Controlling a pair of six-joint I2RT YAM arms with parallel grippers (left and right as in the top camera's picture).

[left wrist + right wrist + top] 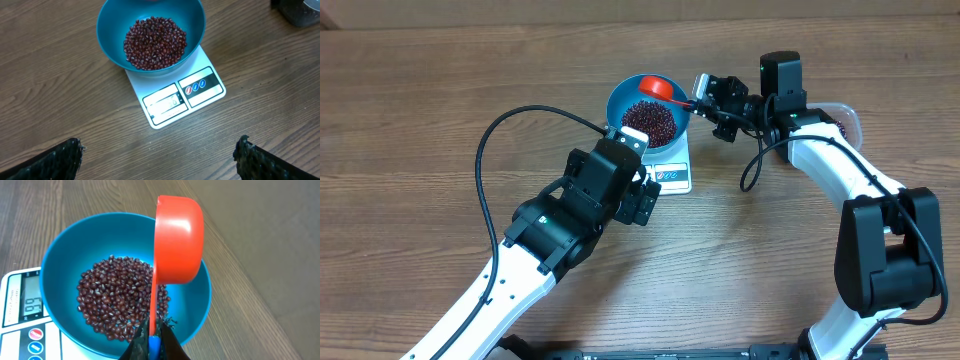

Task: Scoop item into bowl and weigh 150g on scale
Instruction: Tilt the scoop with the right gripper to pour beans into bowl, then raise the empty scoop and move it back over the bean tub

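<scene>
On the overhead view, the teal bowl (618,100) stands on the white scale (672,176), with the scale's display edge projecting toward the robot. The beans (648,120) lie as a heap inside the bowl. The right gripper (703,97) is beside the bowl's far right rim and holds a red scoop (660,87), whose cup sits over the bowl's far edge. The left gripper (642,197) hovers just beside the near end of the scale; its jaw spacing cannot be read here. A clear tub (850,120) is partly hidden behind the right arm. All items rest on a wooden table (440,80).

On the left wrist view, the two fingertips (55,162) stand wide apart at the bottom corners with nothing between them. The bowl (107,35) covers the far part of the scale (210,95); the beans (155,42) fill its bottom.

On the right wrist view, the jaws are closed tight on the thin handle of the scoop (177,240). The cup is turned on its side above the bowl (65,250), outer face toward the camera. The beans (115,300) lie below it. The scale (15,325) display shows at the left; its digits are unclear.
</scene>
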